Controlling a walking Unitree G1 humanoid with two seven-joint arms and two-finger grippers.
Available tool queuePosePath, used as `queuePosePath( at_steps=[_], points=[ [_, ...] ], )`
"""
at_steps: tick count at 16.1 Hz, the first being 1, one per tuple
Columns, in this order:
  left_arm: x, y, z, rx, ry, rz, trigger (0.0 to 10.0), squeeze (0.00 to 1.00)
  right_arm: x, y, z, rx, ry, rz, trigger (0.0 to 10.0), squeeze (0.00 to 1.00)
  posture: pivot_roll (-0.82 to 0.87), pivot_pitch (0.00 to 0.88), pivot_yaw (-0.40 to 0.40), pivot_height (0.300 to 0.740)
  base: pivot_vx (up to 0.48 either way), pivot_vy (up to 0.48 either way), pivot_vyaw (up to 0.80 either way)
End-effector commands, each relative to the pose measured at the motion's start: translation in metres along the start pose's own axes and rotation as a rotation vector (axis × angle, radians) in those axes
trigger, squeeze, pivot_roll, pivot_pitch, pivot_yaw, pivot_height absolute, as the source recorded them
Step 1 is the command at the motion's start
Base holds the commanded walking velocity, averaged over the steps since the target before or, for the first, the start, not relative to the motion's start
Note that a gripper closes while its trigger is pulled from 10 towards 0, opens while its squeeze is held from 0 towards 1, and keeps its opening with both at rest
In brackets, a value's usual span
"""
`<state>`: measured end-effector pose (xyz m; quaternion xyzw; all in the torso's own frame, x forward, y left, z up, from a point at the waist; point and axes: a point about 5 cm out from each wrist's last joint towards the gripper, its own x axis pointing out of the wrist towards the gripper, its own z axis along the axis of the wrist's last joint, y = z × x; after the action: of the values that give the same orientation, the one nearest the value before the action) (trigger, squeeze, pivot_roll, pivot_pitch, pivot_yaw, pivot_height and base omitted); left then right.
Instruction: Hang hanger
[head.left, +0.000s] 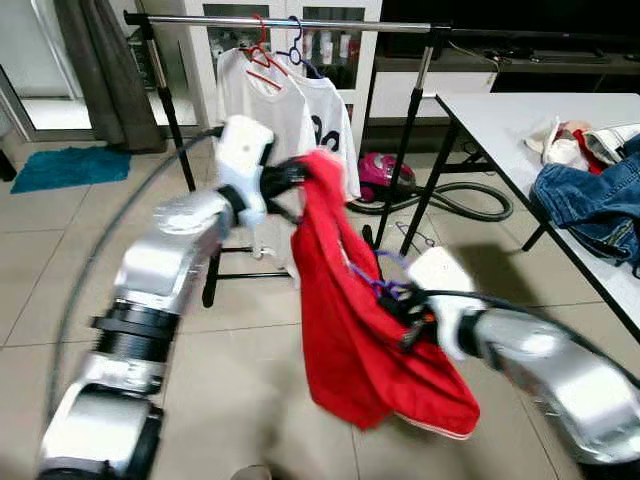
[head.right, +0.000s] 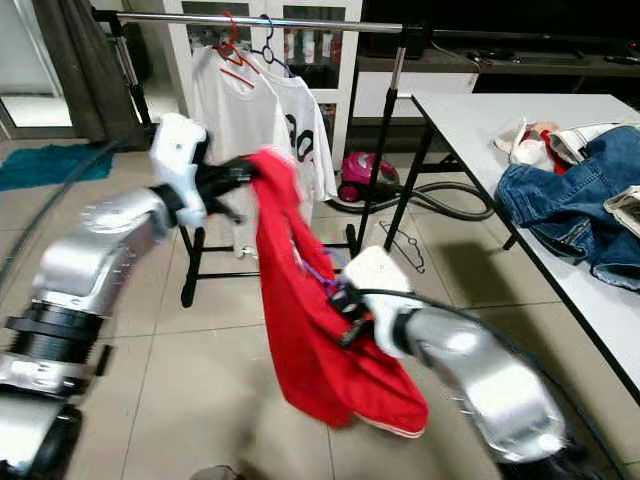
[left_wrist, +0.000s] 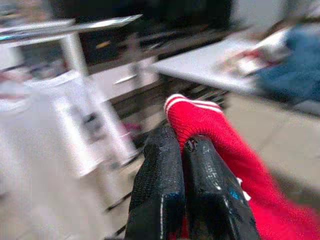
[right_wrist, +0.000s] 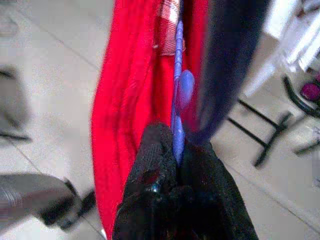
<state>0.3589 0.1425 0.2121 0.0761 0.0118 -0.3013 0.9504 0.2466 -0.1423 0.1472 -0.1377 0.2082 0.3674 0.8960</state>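
Head views: red shirt (head.left: 350, 330) held mid-air before clothes rack (head.left: 290, 21). Left gripper (head.left: 296, 180) clamped on shirt's upper edge; right gripper (head.left: 402, 305) lower, pinching purple hanger (head.left: 372, 278) inside shirt. Two white shirts (head.left: 285, 115) on rack. Vacuum cleaner (head.left: 385, 175) on floor behind. Jeans (head.left: 590, 205) on counter (head.left: 500, 125), right.

Left wrist view: fingers (left_wrist: 160, 190) closed on red cloth, striped cuff showing.

Right wrist view: fingers (right_wrist: 155, 175) closed around purple hanger stem against red shirt.
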Motion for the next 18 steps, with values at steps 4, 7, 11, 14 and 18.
queuePosePath(
  at_steps=[4, 7, 11, 14, 18],
  points=[
    [-0.010, 0.039, -0.003, 0.004, 0.012, 0.216, 0.0, 0.00, -0.039, 0.001, 0.018, -0.043, -0.173, 0.174, 0.0, 0.00, 0.05, 0.000, 0.019, 0.740, 0.000, 0.000, 0.00],
    [-0.004, 0.028, 0.000, -0.107, -0.047, 0.130, 0.0, 0.00, -0.039, -0.017, 0.017, 0.022, -0.176, 0.024, 0.0, 0.00, 0.05, 0.000, 0.021, 0.740, 0.000, 0.000, 0.00],
    [0.002, -0.003, -0.017, -0.198, 0.004, -0.042, 0.0, 0.00, -0.033, -0.030, 0.046, 0.170, -0.431, -0.118, 0.0, 0.00, 0.05, 0.000, 0.024, 0.740, 0.000, 0.000, 0.00],
    [0.000, -0.002, -0.023, -0.246, 0.001, 0.022, 0.0, 0.00, -0.031, -0.030, 0.063, 0.311, -0.604, -0.119, 0.0, 0.00, 0.05, 0.000, 0.018, 0.740, 0.000, 0.000, 0.00],
    [-0.020, 0.055, 0.000, -0.257, -0.151, 0.324, 0.0, 0.00, -0.035, -0.007, 0.043, 0.181, -0.430, 0.088, 0.0, 0.00, 0.05, 0.000, 0.016, 0.740, 0.000, 0.000, 0.00]
  ],
)
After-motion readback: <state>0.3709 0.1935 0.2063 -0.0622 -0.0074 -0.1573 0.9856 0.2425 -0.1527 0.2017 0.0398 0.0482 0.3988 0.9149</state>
